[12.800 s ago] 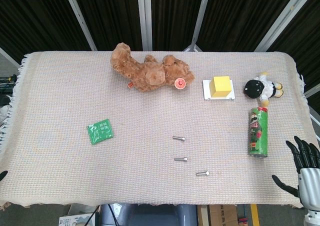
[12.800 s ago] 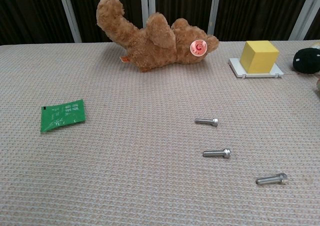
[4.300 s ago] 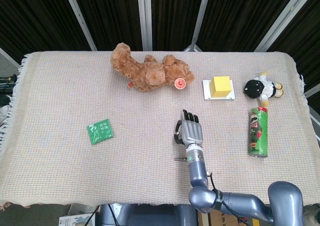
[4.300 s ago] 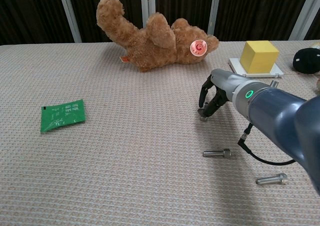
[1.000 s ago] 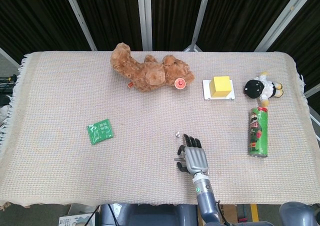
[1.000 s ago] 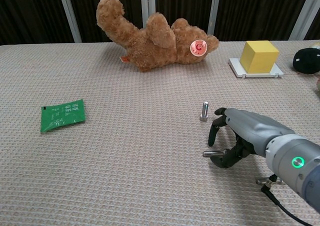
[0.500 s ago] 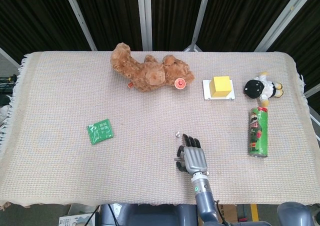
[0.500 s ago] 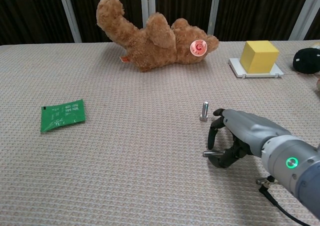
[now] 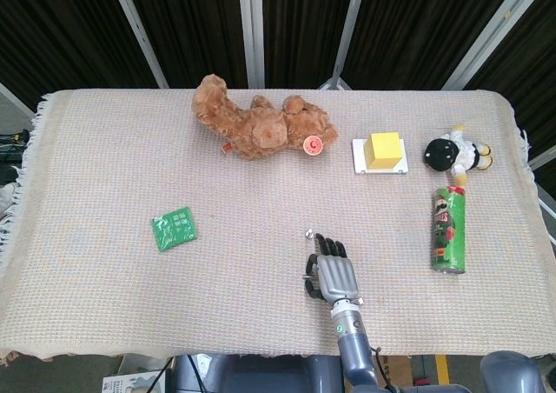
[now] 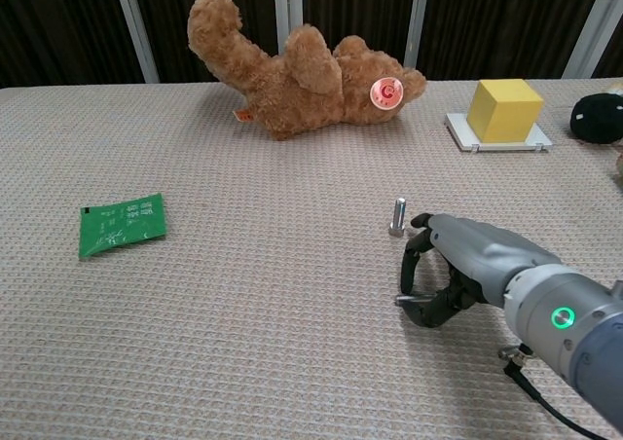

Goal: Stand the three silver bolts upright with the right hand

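Head view: beige woven cloth-covered table [image 9: 104, 184]. One slim silver steel bolt [image 9: 307, 233] upright, just beyond the fingertips of the grey-and-black right hand [image 9: 334, 276], itself low over the near middle of the cloth. At the hand's left edge, a sliver of the second silver bolt [image 9: 305, 278] lying flat; the rest hidden beneath the palm. Third bolt's head just visible right of the wrist, the rest presumably under the forearm.

Chest view: standing bolt [image 10: 397, 216] just left of and beyond the right hand [image 10: 458, 265]. Fingers curled down around the lying bolt [image 10: 403, 300], only its threaded tip poking out on the left. Thumb below, fingers above, close around the shank; firmly gripped or merely caged, cannot tell. Left hand out of sight in both views.

Step in hand, by judgement: first bolt done, second being grasped. Next move: close firmly on the shank, lift, turn head-down, set on the cloth clear of the standing bolt, release gently. Soft weave likely to tip a narrow head.
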Controlling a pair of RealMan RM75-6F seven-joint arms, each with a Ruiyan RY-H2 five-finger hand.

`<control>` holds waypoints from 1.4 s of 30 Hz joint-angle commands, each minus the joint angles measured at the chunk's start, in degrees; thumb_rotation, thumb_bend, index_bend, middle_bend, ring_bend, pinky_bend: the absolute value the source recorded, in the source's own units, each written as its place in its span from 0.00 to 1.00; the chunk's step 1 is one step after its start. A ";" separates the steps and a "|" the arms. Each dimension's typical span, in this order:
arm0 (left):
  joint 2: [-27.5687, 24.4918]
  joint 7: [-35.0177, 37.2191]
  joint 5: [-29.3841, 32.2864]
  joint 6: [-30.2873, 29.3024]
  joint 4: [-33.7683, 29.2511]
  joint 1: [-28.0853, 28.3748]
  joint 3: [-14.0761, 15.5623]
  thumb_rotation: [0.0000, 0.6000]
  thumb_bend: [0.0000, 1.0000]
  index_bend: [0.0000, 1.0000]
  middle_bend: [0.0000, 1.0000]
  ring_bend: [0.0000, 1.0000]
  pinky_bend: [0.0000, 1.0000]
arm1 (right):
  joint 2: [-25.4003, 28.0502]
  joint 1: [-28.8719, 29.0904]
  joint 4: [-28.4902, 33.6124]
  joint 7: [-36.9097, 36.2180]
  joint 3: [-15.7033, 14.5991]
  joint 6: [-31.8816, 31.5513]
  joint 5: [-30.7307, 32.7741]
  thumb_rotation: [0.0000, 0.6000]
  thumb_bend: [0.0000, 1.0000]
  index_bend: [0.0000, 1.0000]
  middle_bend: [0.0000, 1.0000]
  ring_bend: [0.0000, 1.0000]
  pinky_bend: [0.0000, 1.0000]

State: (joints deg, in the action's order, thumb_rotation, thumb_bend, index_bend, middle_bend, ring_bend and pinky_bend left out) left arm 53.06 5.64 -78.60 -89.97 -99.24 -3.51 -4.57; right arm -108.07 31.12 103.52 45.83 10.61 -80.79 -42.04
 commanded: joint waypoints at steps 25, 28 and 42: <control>0.01 0.08 0.07 -0.05 0.08 -0.04 -0.06 1.00 0.08 0.09 0.04 0.00 0.08 | -0.16 0.05 -0.06 -0.20 0.00 0.78 0.44 1.00 0.39 0.56 0.00 0.01 0.07; -0.01 0.13 0.04 -0.04 0.11 -0.03 -0.06 1.00 0.08 0.09 0.04 0.00 0.08 | -0.11 -0.05 0.16 -0.66 0.32 0.57 0.16 1.00 0.39 0.58 0.00 0.01 0.07; -0.04 -0.08 0.06 0.01 -0.03 -0.05 0.00 1.00 0.08 0.09 0.04 0.01 0.08 | 1.09 -0.38 1.51 -2.16 1.40 0.30 -0.67 1.00 0.39 0.59 0.00 0.01 0.07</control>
State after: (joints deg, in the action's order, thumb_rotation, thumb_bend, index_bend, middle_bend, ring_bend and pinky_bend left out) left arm 53.02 5.56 -78.54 -89.96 -99.27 -3.56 -4.57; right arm -107.01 30.75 105.00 43.70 11.99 -80.48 -42.70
